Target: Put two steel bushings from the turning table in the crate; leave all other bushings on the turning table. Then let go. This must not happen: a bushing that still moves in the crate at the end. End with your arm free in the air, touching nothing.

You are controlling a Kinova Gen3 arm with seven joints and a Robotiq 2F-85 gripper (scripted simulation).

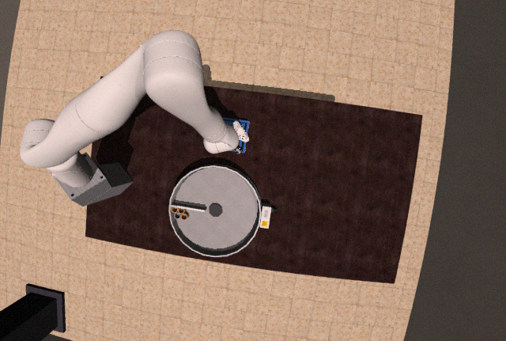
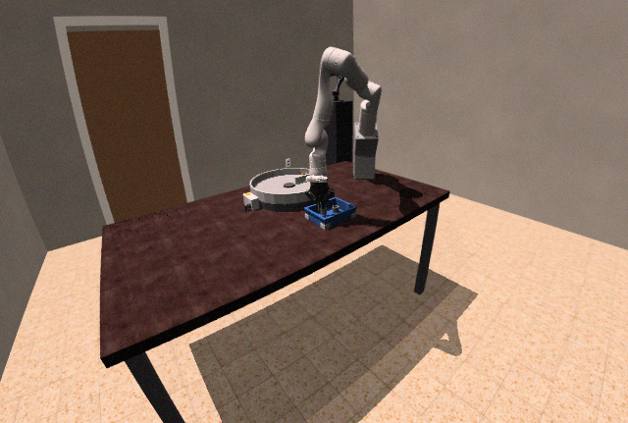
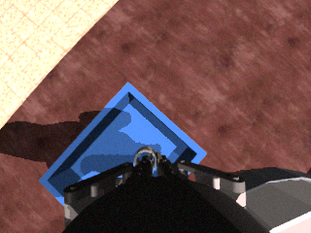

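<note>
My gripper point(image 3: 154, 158) is shut on a steel bushing point(image 3: 147, 156), a small grey ring seen end-on between the fingertips. It hangs low over the blue crate point(image 3: 123, 146), inside its rim as seen from the side view point(image 2: 320, 201). In the top view the wrist hides most of the crate point(image 1: 246, 130). A second small grey bushing point(image 2: 335, 202) appears to stand in the crate. On the round grey turning table point(image 1: 215, 210), a cluster of bushings point(image 1: 179, 212) lies against a radial bar at the left rim: orange ones and one dark one.
The turning table's drive box point(image 1: 266, 216) sticks out on its right. The arm's grey base point(image 1: 96, 183) stands at the table's left end. The table edge point(image 3: 58, 68) runs close behind the crate.
</note>
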